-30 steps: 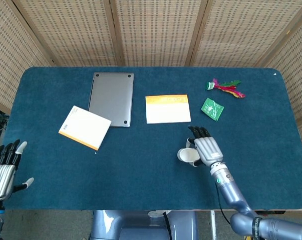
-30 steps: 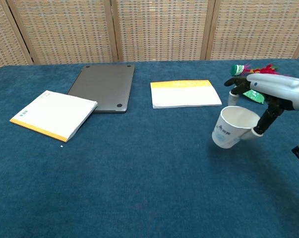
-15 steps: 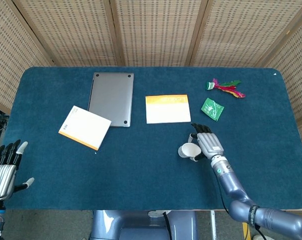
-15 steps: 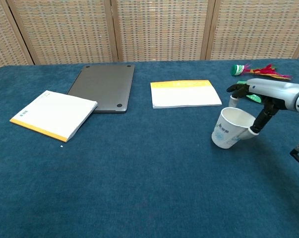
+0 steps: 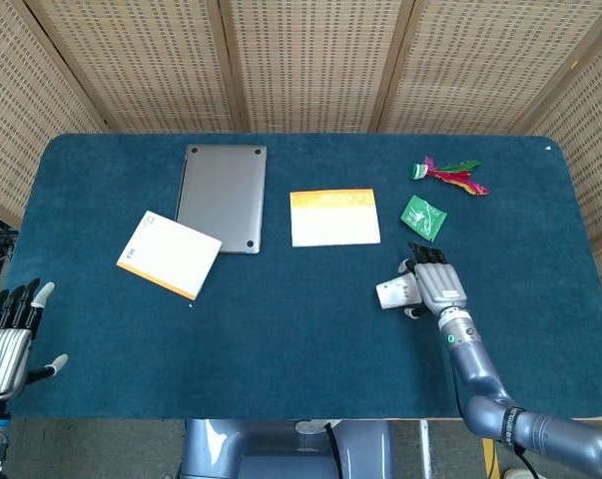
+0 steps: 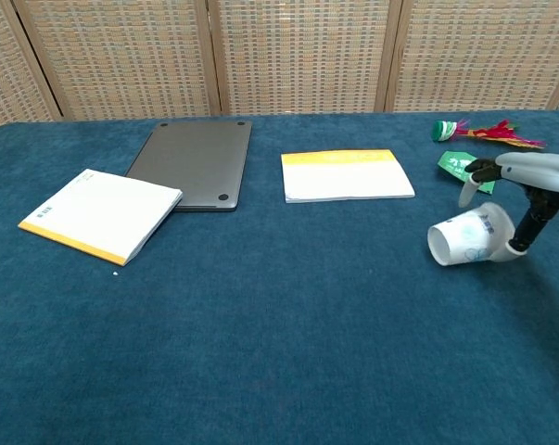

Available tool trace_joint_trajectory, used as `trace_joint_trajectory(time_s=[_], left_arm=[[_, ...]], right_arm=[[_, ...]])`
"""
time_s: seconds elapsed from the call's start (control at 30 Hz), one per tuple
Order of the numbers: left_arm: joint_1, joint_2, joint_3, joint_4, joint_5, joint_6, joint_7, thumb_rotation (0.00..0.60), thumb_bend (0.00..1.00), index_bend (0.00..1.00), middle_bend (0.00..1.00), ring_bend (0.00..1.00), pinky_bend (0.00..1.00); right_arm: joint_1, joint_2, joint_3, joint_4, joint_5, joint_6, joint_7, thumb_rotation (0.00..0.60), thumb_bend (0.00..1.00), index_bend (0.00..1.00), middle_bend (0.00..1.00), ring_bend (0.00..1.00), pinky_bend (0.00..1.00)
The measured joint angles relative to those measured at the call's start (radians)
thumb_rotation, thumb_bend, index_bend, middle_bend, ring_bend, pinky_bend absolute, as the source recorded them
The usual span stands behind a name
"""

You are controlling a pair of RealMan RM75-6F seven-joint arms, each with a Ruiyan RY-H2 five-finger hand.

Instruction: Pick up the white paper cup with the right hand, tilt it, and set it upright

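The white paper cup [image 6: 466,240] is tipped onto its side, its open mouth facing right, just above the blue table [image 6: 260,352]. My right hand [image 6: 529,190] grips it from the right, fingers around its mouth end. From the head camera the cup [image 5: 394,293] pokes out to the left of the right hand [image 5: 438,286]. My left hand [image 5: 11,334] hangs off the table's left front corner, fingers spread and holding nothing.
A closed grey laptop [image 5: 222,196], a white-and-orange notepad [image 5: 169,254] and an orange-topped booklet [image 5: 334,217] lie across the table's middle and left. A green packet [image 5: 422,217] and a feathered shuttlecock [image 5: 448,175] sit behind the right hand.
The right hand has carried the cup to the right and tilted it further, from leaning with its mouth up to lying almost on its side. The left hand stays put.
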Motion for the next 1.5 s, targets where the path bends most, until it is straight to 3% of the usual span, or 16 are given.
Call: trace_joint_trajectory(time_s=[0.23,0.43,0.63,1.07,1.5], left_arm=[[-0.001,-0.002,0.000,0.001,-0.002,-0.003,0.003,0.600,0.10,0.00,0.00,0.00,0.00],[-0.002,-0.004,-0.001,0.001,-0.004,-0.003,0.005,0.600,0.10,0.00,0.00,0.00,0.00],[0.000,0.001,-0.001,0.000,-0.005,-0.002,-0.008,0.600,0.10,0.00,0.00,0.00,0.00],[-0.004,0.004,0.001,0.000,-0.003,-0.011,-0.019,0.600,0.10,0.00,0.00,0.00,0.00],[-0.004,0.002,0.002,-0.003,-0.006,-0.012,-0.013,0.600,0.10,0.00,0.00,0.00,0.00]], right_arm=[[0.000,0.010,-0.017,-0.009,0.040,0.052,-0.061,0.600,0.25,0.20,0.00,0.00,0.00],[-0.002,0.014,-0.026,-0.046,-0.002,0.099,-0.082,0.600,0.25,0.22,0.00,0.00,0.00],[0.016,-0.040,-0.033,-0.056,-0.046,0.151,-0.151,0.600,0.25,0.25,0.00,0.00,0.00],[0.054,-0.117,-0.031,0.037,-0.015,0.149,-0.232,0.600,0.25,0.35,0.00,0.00,0.00],[0.045,-0.149,-0.038,0.095,-0.014,0.125,-0.200,0.600,0.25,0.41,0.01,0.00,0.00]])
